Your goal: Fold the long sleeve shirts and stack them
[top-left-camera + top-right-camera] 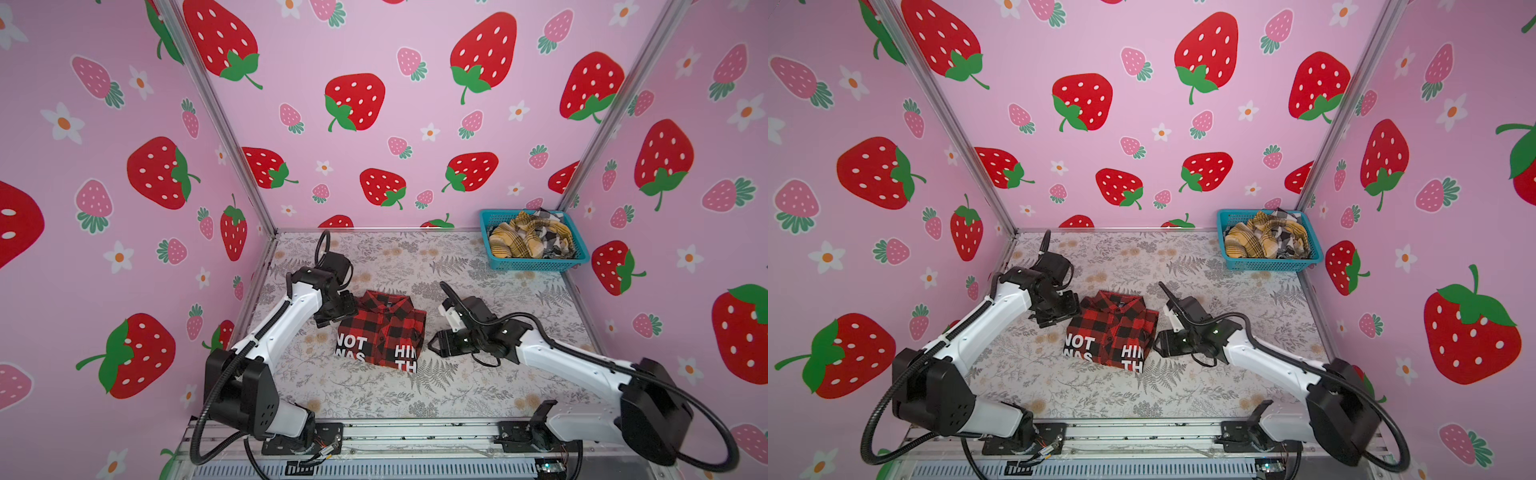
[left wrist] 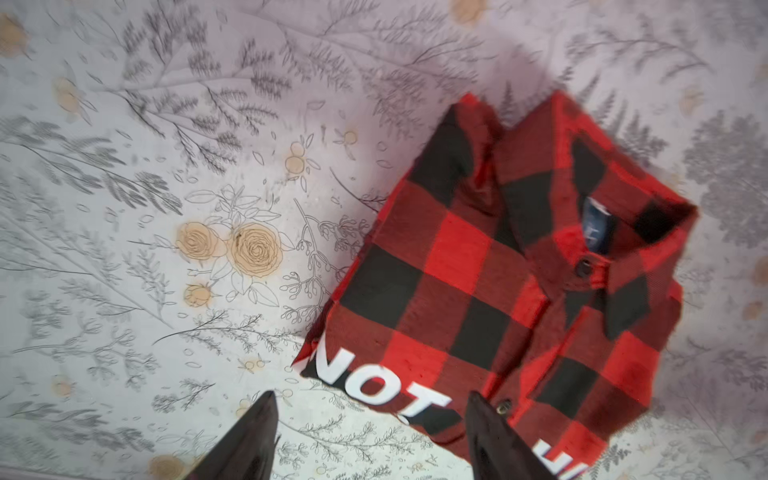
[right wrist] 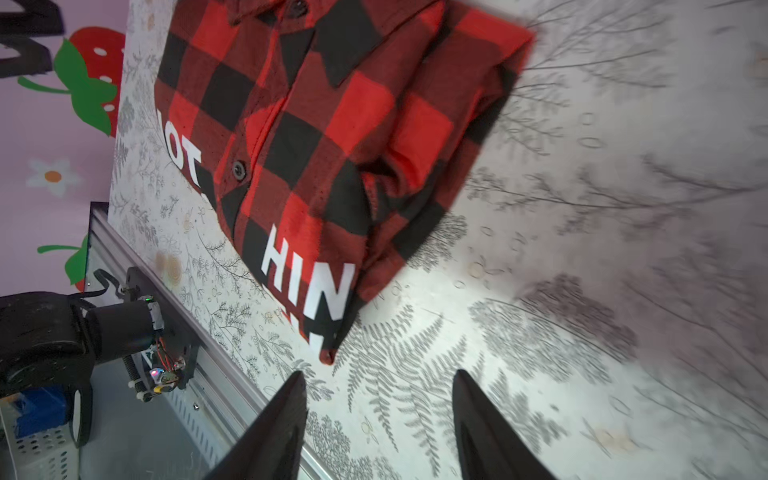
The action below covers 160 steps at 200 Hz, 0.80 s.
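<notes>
The red-and-black shirt lies folded into a compact square at the table's centre, collar toward 12 o'clock and white lettering along its 6 o'clock edge. It looks light, soft and limp: the layers would likely slide apart if pinched at one corner, so a hold on both side edges, through all the layers, seems safest. The mustard-yellow plaid shirt and the black-and-white plaid shirt sit crumpled in the turquoise basket at about 1 o'clock. The left gripper hangs at the shirt's 10 o'clock with its fingers spread and holding nothing; both fingers are well above the cloth. The right gripper, at 3 o'clock, is also spread and empty, just clear of the cloth
</notes>
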Tool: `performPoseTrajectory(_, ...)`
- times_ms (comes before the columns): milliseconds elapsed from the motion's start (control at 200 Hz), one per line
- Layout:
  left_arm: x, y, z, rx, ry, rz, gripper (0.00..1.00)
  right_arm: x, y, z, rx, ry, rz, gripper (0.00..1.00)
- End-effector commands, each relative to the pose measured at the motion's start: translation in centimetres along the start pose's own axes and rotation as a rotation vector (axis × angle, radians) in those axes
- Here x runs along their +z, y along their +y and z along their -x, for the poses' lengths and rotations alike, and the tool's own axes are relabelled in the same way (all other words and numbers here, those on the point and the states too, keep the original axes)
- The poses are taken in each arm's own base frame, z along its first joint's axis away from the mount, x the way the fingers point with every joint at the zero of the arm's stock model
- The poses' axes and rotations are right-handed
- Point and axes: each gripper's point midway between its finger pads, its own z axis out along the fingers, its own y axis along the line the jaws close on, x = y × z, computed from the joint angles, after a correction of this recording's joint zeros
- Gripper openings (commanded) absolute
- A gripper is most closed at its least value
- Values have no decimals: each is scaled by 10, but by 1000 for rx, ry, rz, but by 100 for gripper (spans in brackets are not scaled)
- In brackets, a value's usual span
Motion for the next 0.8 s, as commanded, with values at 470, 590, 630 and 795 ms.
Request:
performPoseTrajectory(470, 66, -32, -17, -61, 142, -220, 55, 52, 2, 17, 29, 4, -172, 9)
performPoseTrajectory(590, 63, -47, -39, -22, 156, -211, 66, 31, -30, -1, 65, 11, -309, 0)
performPoseTrajectory(630, 62, -52, -46, -1, 158, -204, 69, 26, -42, -13, 86, 24, -327, 1)
performPoseTrajectory(795, 57, -39, -53, -12, 148, -156, 74, 27, -69, -46, 176, 73, -272, 0)
